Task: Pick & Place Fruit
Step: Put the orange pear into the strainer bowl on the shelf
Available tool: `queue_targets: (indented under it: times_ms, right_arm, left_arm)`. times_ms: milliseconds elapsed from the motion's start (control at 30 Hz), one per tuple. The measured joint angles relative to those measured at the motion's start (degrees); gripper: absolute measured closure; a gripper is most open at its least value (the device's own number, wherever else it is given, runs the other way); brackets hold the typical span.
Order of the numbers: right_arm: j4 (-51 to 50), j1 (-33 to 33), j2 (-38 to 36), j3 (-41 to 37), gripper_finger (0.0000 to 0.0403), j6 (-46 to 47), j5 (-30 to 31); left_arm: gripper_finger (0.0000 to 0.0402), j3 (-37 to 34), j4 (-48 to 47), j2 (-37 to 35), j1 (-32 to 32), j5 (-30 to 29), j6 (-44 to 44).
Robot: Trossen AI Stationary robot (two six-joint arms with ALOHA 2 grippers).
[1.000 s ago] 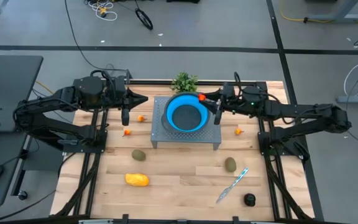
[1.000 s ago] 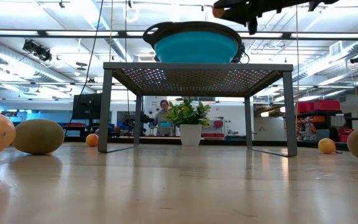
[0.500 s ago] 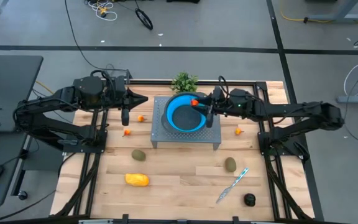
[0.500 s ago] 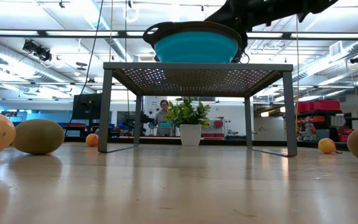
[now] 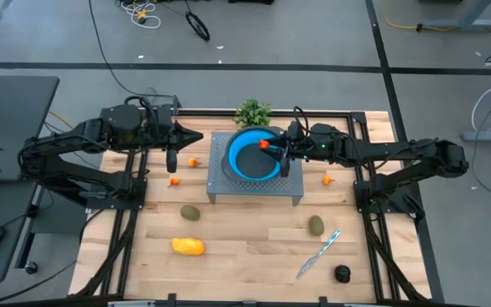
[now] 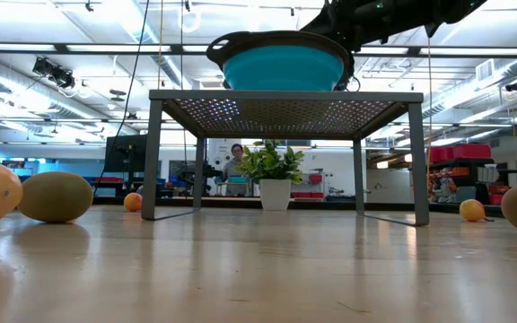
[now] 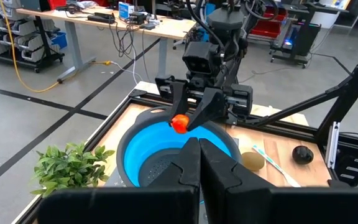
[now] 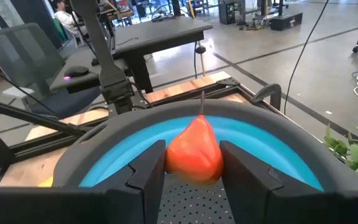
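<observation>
- While the left arm waits folded over the left side of the wooden table (image 5: 254,243), the right arm reaches in from the right, stretched nearly level, forearm and wrist pointing toward the table's middle.
- At the end of that reach, the right gripper (image 5: 273,147) hovers over the blue bowl (image 5: 247,162), which sits on a grey perforated metal stand (image 5: 290,189) near the back of the table.
- Between its two dark fingers (image 8: 146,177) the right gripper pinches a small orange-red fruit (image 8: 195,151) with a thin stem; the fingers stand partly apart, closed only as far as the fruit allows.
- In the right wrist view the held fruit hangs above the bowl's blue inside, not touching it.
- Seen from table height, the right arm crosses above the bowl's rim at the upper right.
- The left gripper (image 5: 172,159) points nearly level beside the stand's left edge, fingers pressed together and holding nothing.
- Other fruit lies on the table: two tiny orange pieces (image 5: 193,162) left of the stand, one tiny orange piece (image 5: 326,179) right of it.
- Nearer the front lie an olive-brown oval (image 5: 191,212) on the left, a second oval (image 5: 315,225) on the right, a yellow-orange oblong (image 5: 187,246) and a near-black round fruit (image 5: 342,273).
- A knife (image 5: 318,253) lies between the right oval and the black fruit; a leafy sprig (image 5: 252,112) stands behind the bowl.
</observation>
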Motion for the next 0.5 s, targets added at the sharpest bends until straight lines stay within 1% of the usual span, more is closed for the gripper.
queue_targets:
  times_ms: [500]
  right_arm:
    - [-0.04,0.0,0.0,0.0,0.0254,-0.23,0.0]
  left_arm:
    - [0.04,0.0,0.0,0.0,0.0,0.02,0.3]
